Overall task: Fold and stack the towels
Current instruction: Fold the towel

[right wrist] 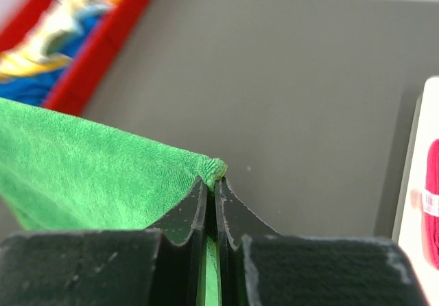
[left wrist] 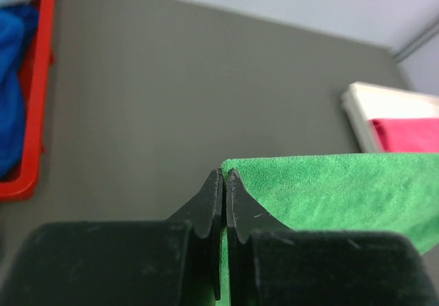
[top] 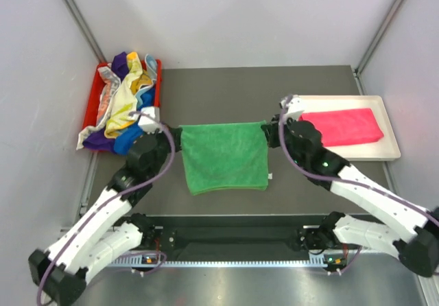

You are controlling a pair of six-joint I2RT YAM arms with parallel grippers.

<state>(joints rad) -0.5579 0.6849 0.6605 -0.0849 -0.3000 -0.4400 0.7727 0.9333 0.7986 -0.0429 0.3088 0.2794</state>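
A green towel hangs stretched between my two grippers above the middle of the grey table. My left gripper is shut on its left top corner, seen up close in the left wrist view with the green towel running off to the right. My right gripper is shut on the right top corner; in the right wrist view the green towel bunches at the tips. A folded pink towel lies on the white tray. Several loose towels fill the red bin.
The red bin sits at the table's far left, the white tray at the right, both close to the arms' wrists. White walls enclose the table on three sides. A black rail runs along the near edge between the arm bases.
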